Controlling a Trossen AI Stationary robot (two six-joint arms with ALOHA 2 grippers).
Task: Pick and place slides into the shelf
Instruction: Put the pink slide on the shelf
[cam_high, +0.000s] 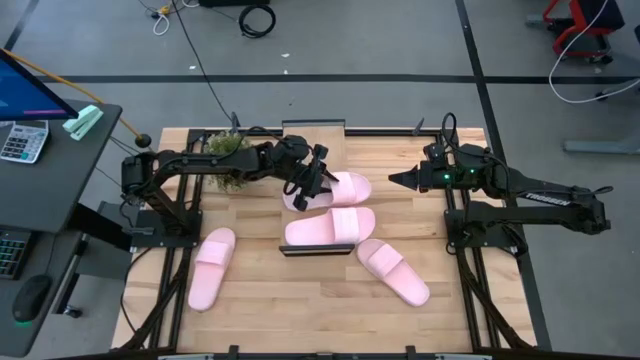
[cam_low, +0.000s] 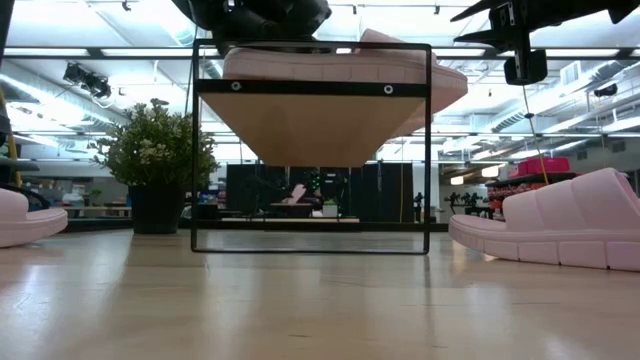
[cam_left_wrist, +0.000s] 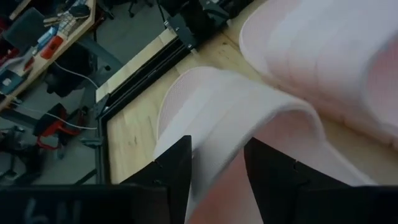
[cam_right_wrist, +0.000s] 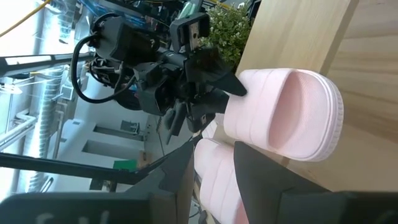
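Note:
Four light pink slides show in the high view. One (cam_high: 212, 268) lies on the table near the left. One (cam_high: 393, 270) lies near the right. One (cam_high: 330, 228) rests sole-down on the shelf (cam_high: 315, 250), overhanging its right end (cam_low: 445, 90). The fourth (cam_high: 340, 188) is just beyond the shelf, at my left gripper (cam_high: 312, 182), which is not yet shut on it. My right gripper (cam_high: 398, 180) hovers right of this slide, nearly shut, touching nothing. In the low view the shelf plank (cam_low: 315, 125) sits on its thin black frame. My left gripper has the wide strap (cam_left_wrist: 217, 124) of the fourth slide between its two fingers (cam_left_wrist: 177, 168). The fingers come from the table's left, slanting down. One finger stands on each face of the strap (cam_right_wrist: 249, 93). The sole is clear of the table.
A small potted plant (cam_high: 225, 160) stands near the far left of the table, behind my left arm, also seen in the low view (cam_low: 155, 150). Black frame rails run along the table's edges (cam_left_wrist: 180, 37). Bare wood lies along the near side (cam_high: 300, 310).

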